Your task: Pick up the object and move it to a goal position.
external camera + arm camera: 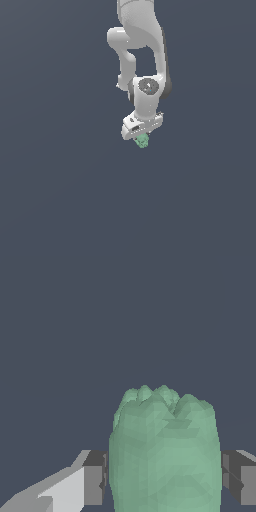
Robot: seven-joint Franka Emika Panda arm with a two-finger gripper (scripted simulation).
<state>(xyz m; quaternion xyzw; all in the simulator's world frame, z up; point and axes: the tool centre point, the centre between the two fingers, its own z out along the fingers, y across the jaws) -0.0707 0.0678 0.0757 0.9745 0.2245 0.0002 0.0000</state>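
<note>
Small pale mint-green lumpy object [142, 141], bumpy-surfaced and roughly oval, hanging directly beneath the white body of the pincer [142, 141] in the exterior view, well below the middle of the arm and surrounded on every side by plain dark slate-grey background. Seen from the wrist view as a large faceted mint-green blob [165, 453] with a knobbly, lobed crown, filling the space between the two dark grey fingertips. One dark grey pad [95, 477] pressed against one flank of the blob, the other dark grey pad [239, 478] just beside the opposite flank, with what may be a thin sliver of background between them; pincer [165, 478] clamped on the object, held between the two pads. Light grey finger body [60, 491] running out behind the nearer pad. Much smaller than the white hand above it in the exterior view, only its lower part poking out under the hand. Above that, white jointed Franka arm [145, 60] descending from the upper edge of the exterior view, bending through a rounded elbow and a wrist joint with a dark circular cap [148, 86]. No contact visible between the object and any surface.
</note>
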